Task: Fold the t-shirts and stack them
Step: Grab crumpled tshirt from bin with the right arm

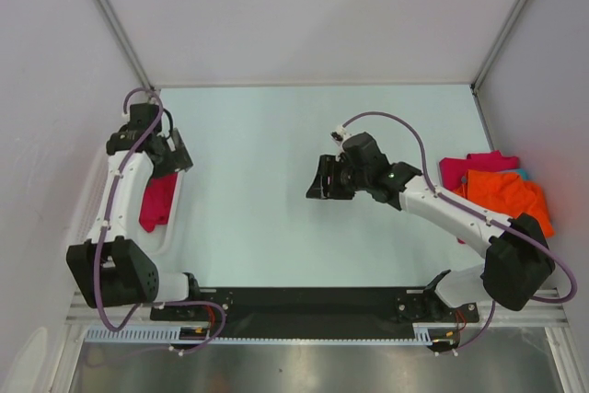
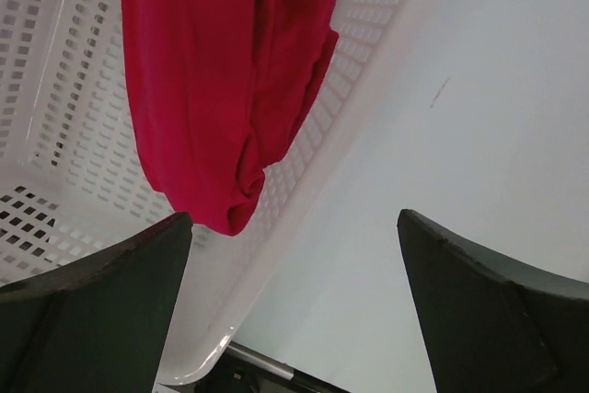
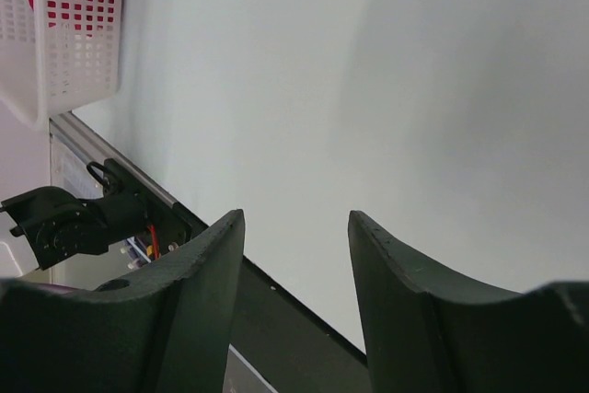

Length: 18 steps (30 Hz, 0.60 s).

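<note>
A crimson red t-shirt (image 1: pixel 158 202) lies crumpled in the white lattice basket (image 1: pixel 174 224) at the left; the left wrist view shows this red t-shirt (image 2: pixel 221 80) lying inside the basket wall (image 2: pixel 359 52). My left gripper (image 1: pixel 177 154) hovers open beside the basket's far end, nothing between its fingers (image 2: pixel 101 310). At the right edge an orange t-shirt (image 1: pixel 506 195) lies on a magenta-pink one (image 1: pixel 474 166), with a sliver of teal cloth (image 1: pixel 523 173) beside them. My right gripper (image 1: pixel 317 179) is open over the middle of the table, empty.
Grey walls close the table on three sides. A black bar (image 1: pixel 313 301) runs along the near edge between the arm bases. In the right wrist view, the basket's corner (image 3: pixel 64 43) and the left arm's base (image 3: pixel 74 223) show at the far left.
</note>
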{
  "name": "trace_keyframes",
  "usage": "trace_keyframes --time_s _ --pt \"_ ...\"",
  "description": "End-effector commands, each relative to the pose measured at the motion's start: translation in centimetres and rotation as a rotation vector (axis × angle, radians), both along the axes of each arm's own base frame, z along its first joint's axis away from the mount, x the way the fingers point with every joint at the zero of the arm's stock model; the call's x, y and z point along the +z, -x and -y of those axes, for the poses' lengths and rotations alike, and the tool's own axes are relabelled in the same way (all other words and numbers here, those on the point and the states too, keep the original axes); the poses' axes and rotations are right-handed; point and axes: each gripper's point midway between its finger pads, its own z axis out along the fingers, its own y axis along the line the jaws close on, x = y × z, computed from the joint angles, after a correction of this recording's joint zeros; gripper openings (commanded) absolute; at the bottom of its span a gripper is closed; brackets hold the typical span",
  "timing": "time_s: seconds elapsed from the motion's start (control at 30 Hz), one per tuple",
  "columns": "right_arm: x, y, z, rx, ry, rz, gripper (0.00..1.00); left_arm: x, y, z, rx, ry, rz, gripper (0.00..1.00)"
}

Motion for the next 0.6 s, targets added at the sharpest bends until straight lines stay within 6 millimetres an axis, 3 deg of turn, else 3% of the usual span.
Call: trace_keyframes --time_s 0.0,0.13,0.33,0.43,0.53,0.57 --pt "2.0 -0.3 -0.1 0.014 -0.045 0.058 0.54 -0.8 -0.3 -1.3 0.038 -0.050 -0.043 0.99" --pt "2.1 -0.5 0.3 0.002 -0.044 0.063 0.54 -4.0 -0.2 0.8 0.007 0.056 -0.082 1.00" --pt "2.0 -0.7 0.9 -0.012 -0.042 0.064 0.54 -8.8 1.5 2.0 0.027 0.079 -0.186 0.99" --pt "1.8 -0.8 1.1 -0.017 -0.042 0.059 0.54 -10.5 1.9 2.5 0.038 0.105 -0.210 0.93" --pt "1.6 -0.9 1.4 -0.022 -0.039 0.057 0.54 -11.6 1.7 3.7 0.003 0.166 -0.212 0.45" --pt "1.5 -0.9 1.4 -0.024 -0.039 0.057 0.54 -11.8 1.7 4.1 -0.001 0.185 -0.215 0.07"
